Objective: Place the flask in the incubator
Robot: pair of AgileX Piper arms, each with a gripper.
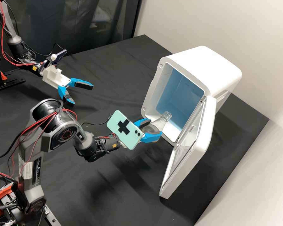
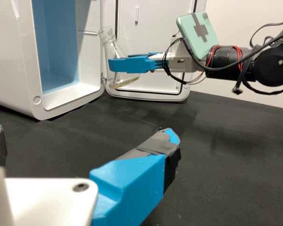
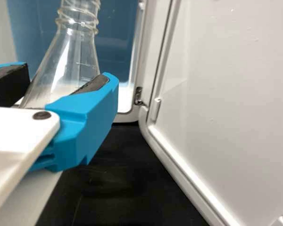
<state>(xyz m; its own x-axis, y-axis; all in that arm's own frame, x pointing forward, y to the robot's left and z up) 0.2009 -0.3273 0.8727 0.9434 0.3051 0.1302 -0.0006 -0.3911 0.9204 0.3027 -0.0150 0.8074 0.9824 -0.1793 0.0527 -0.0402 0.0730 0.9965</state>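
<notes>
Between the blue fingers of the right gripper (image 1: 151,128) sits the flask (image 1: 163,121), clamped around its wide lower body, so the task's thing is already in hand rather than on the table (image 1: 116,72). Its long axis runs ahead of the gripper and tilts upward, neck leading, with the mouth at the lower front lip of the incubator (image 1: 210,62). The blue-lined chamber lies straight ahead of the gripper, and the open door (image 1: 191,141) hangs just beside it on the hinge side. A thin pale layer seems to lie in the flask's base. The next move likely calls for pushing straight ahead while staying clear of that door. The left gripper (image 1: 75,91) hangs spread and unladen, well apart from the incubator, so the right arm is the nearer.
</notes>
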